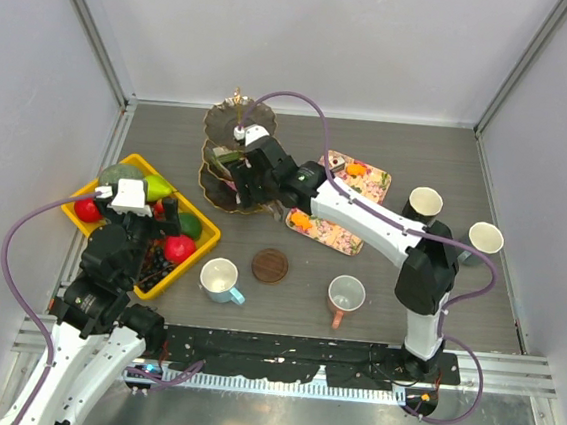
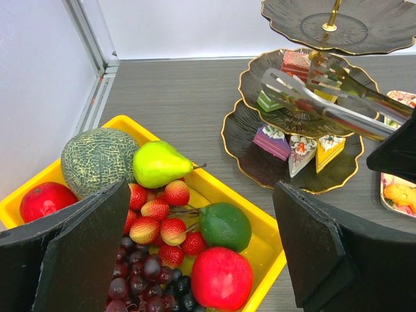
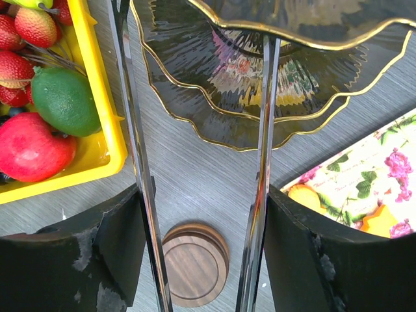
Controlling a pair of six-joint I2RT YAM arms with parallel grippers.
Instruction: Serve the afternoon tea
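The dark three-tier stand (image 1: 231, 152) with a gold handle stands at the back centre. In the left wrist view, cake slices lie on its middle tier (image 2: 305, 123) and bottom tier (image 2: 260, 170): purple (image 2: 272, 141), white (image 2: 301, 153), yellow (image 2: 329, 148), green (image 2: 266, 102) and red (image 2: 296, 63). My right gripper (image 1: 254, 177) (image 3: 203, 221) holds metal tongs (image 2: 331, 107) (image 3: 134, 162). Their spread tips hang over the middle tier. Orange pastries (image 1: 301, 219) (image 3: 304, 195) lie on a floral tray (image 1: 350, 204). My left gripper (image 1: 129, 203) (image 2: 201, 260) is open and empty above the yellow crate (image 1: 204, 235).
A white mug (image 1: 219, 279) and a pinkish mug (image 1: 345, 296) stand near the front. Two mugs with cream insides (image 1: 484, 237) stand at the right. A wooden coaster (image 1: 269, 264) (image 3: 195, 263) lies between. The crate holds fruit (image 2: 221, 276).
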